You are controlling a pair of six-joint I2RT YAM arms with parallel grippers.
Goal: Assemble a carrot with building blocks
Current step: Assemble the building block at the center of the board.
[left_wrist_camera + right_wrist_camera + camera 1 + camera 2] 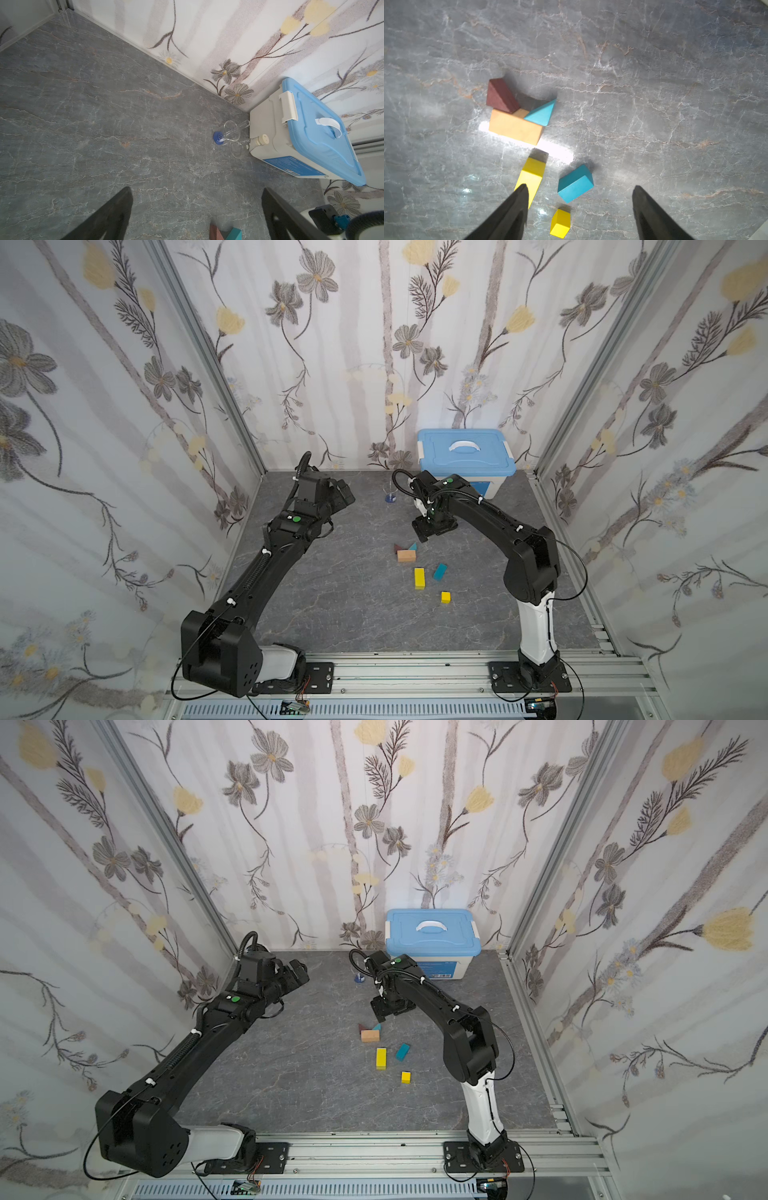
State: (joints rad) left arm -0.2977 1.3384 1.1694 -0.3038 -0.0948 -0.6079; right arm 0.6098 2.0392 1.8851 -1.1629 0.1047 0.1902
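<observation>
The carrot's blocks lie on the grey table in both top views. A maroon triangle (397, 548) and a teal triangle (412, 546) rest against the far side of a tan bar (406, 556). A yellow bar (531, 176), a teal bar (575, 184) and a small yellow cube (560, 223) lie apart, nearer the front. My right gripper (428, 531) hangs open just behind the triangles, with nothing between its fingers (521, 199). My left gripper (347, 497) is open and raised at the back left, holding nothing.
A white box with a blue lid (465, 460) stands against the back wall. A small glass beaker (390, 495) sits to its left, between the two grippers. Flowered walls close off the back and both sides.
</observation>
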